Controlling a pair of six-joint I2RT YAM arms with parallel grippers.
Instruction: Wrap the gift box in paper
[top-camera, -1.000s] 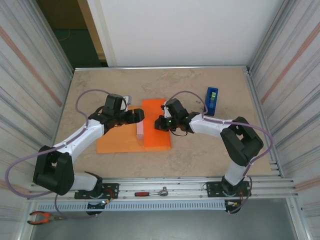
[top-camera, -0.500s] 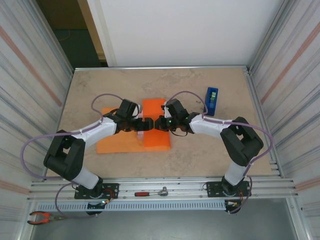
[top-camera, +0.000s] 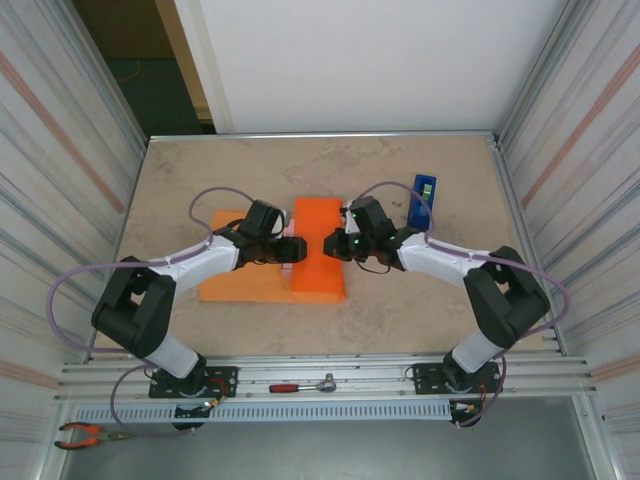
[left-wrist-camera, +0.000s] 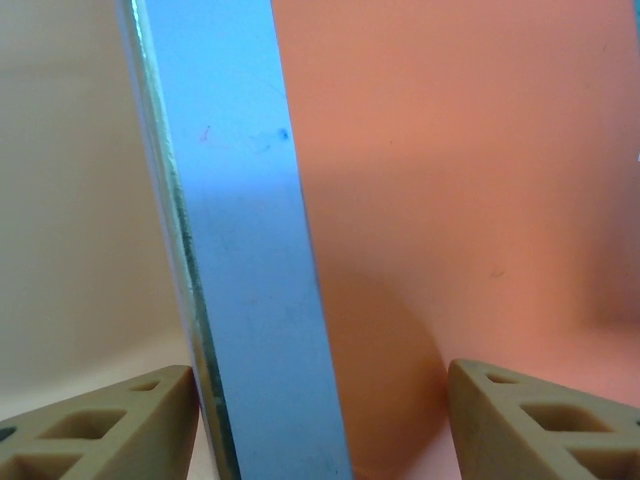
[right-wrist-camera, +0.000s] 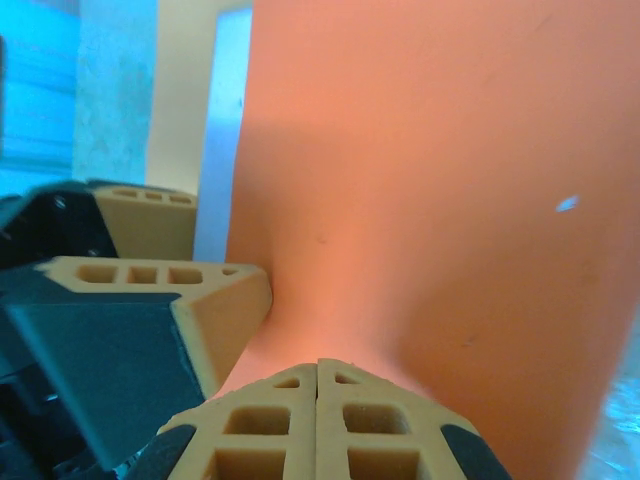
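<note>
Nearest you, on the rail by the arm bases: a ratchet wrench (top-camera: 305, 385) and pliers (top-camera: 85, 435), both off the tabletop (top-camera: 250, 170).

Next out is the paper (top-camera: 235, 285). 1 part lies flat on the tabletop under the left arm, and the other is folded up over the gift box (top-camera: 289, 275). The box sits mid-tabletop between the 2 end effectors, with only a pale strip of its left side bare. Its long axis runs away from the bases.

The left end effector (top-camera: 288, 250) is at that bare side. In the left wrist view its fingers (left-wrist-camera: 110, 425) stand apart, and the box edge plus a bulge of paper takes up the gap between them. Can't tell whether it's pinching or just straddling.

The right end effector (top-camera: 333, 243) comes in from the box's right. It is clenched, fingertips together with nothing between them, tips just above the paper on the box top. Doesn't read as a hold-down.

My read: the flat left flap is what's left to bring over. The box lies directly right of the left end effector, and that arm is the nearer one to the flap. Pull across the short axis, left to right.

Farthest is a blue tape dispenser (top-camera: 423, 200), beyond the right wrist and apart from the paper.
</note>
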